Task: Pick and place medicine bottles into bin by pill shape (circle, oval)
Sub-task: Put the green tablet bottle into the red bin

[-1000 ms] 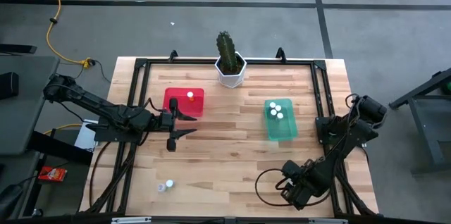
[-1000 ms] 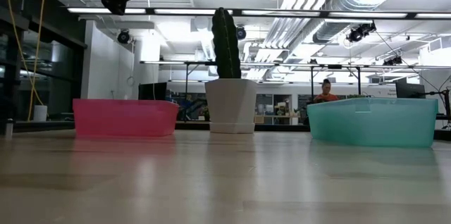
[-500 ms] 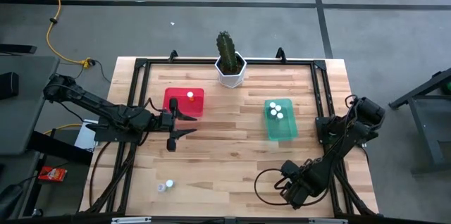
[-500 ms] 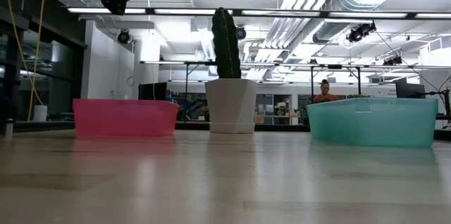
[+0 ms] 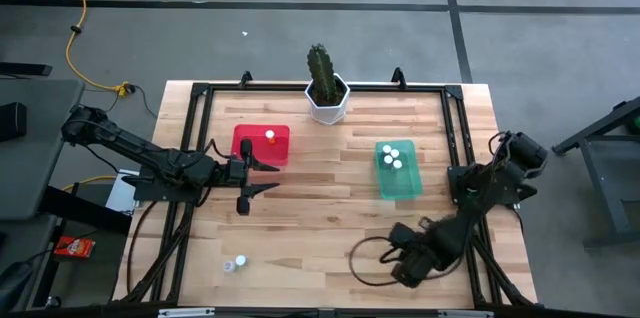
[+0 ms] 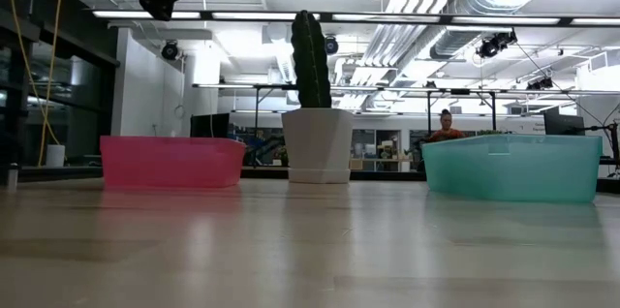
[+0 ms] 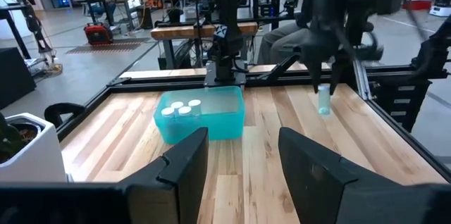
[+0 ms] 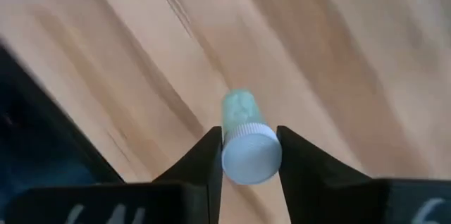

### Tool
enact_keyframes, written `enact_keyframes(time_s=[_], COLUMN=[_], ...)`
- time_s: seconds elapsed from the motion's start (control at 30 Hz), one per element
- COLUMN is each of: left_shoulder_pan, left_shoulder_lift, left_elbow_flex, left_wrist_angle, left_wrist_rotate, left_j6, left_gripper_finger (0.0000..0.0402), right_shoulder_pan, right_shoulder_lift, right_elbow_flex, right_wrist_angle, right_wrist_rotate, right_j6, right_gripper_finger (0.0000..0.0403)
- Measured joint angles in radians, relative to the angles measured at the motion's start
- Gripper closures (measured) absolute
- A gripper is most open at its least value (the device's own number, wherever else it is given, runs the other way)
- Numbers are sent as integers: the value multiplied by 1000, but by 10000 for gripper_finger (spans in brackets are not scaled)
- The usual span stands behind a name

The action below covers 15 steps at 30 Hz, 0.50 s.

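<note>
My right gripper (image 8: 248,157) hangs over the near right part of the table (image 5: 405,251), shut on a small pale-green medicine bottle (image 8: 240,108) with a white cap. The left wrist view shows it far off (image 7: 323,101). The teal bin (image 5: 397,170) holds four white-capped bottles. The red bin (image 5: 262,145) holds one. Another bottle (image 5: 235,264) rests on the table near the front left. My left gripper (image 5: 265,176) hovers open beside the red bin, touching nothing. My right gripper pinches the bottle's white cap (image 8: 251,156) between its two fingers, one on each side. The fingers come from above, pointing down. The bottle hangs upright below them, its body toward the table and clear of the wood.
A white hexagonal pot with a cactus (image 5: 326,93) stands at the middle of the far edge. A black frame (image 5: 455,128) runs around the wooden table. Bare wood lies between the two bins and across the near middle.
My right arm has shifted toward the table's left edge and slightly toward the far edge, away from the near right corner.
</note>
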Motion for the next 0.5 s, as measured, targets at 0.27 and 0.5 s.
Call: enact_keyframes(time_s=[0.27,0.5], left_shoulder_pan=[-9,-65], left_shoulder_lift=[-15,-171], left_elbow_flex=[0,0], left_wrist_angle=[25,-84], left_wrist_rotate=[3,-27], left_j6=[-1,-3], left_gripper_finger=[238,238], right_shoulder_pan=[-261,-526], right_shoulder_lift=[1,1], right_elbow_flex=[207,287], right_wrist_angle=[59,247], right_wrist_rotate=[254,254], right_j6=[-648,-1110], right_gripper_finger=[308,307])
